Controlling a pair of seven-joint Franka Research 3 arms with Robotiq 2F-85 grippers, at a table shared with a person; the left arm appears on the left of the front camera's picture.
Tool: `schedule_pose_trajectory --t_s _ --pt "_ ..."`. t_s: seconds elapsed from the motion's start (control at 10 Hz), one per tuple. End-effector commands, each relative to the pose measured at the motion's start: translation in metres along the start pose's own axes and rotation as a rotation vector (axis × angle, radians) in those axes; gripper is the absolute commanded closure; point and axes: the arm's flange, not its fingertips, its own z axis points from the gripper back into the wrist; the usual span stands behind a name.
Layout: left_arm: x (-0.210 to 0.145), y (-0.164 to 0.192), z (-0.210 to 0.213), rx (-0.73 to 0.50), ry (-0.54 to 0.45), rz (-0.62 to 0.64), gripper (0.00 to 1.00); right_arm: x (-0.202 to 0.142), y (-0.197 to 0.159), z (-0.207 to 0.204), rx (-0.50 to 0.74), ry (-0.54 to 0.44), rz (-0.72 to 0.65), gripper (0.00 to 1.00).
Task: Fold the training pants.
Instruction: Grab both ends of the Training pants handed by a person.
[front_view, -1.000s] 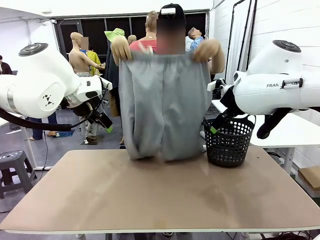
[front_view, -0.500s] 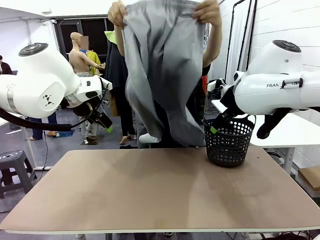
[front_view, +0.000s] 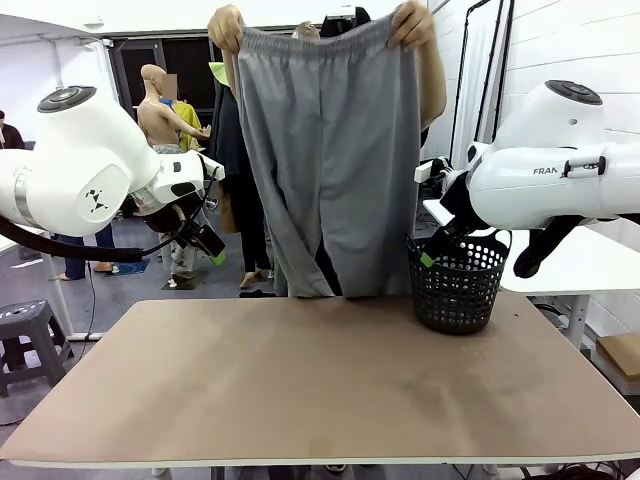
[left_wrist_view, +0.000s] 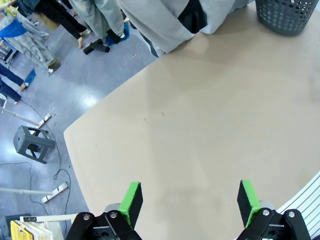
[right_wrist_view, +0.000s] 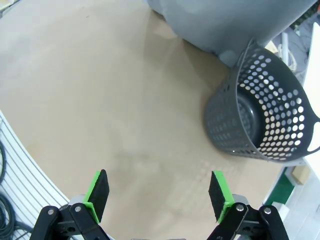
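Green-padded fingers of the left gripper (left_wrist_view: 187, 197) and the right gripper (right_wrist_view: 160, 192) stand spread wide and hold nothing, each poised above the table (front_view: 300, 400). Beyond the table's far edge, a person's hands (front_view: 226, 25) hold the training pants (front_view: 330, 150) up by the waistband, hems hanging near that edge. A black basket (front_view: 458, 285) sits toward the table's far right corner. Folding well probably calls for the garment to be laid flat and smoothed first, each gripper then pinching one fabric edge.

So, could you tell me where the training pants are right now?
Front view: the training pants hang over the table's far edge, centre, held by the waistband in the person's hands, just left of the black basket.
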Motion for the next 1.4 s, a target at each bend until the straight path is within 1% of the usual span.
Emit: schedule_pose_trajectory --t_s 0.0,1.3 --pt "0.0003 -0.0007 0.0006 -0.002 -0.002 -0.001 0.0 0.0006 -0.0003 0.0001 -0.002 -0.005 0.001 0.0" --pt "0.0003 -0.0007 0.0006 -0.002 -0.002 -0.001 0.0 0.0006 -0.0003 0.0001 -0.002 -0.005 0.001 0.0"
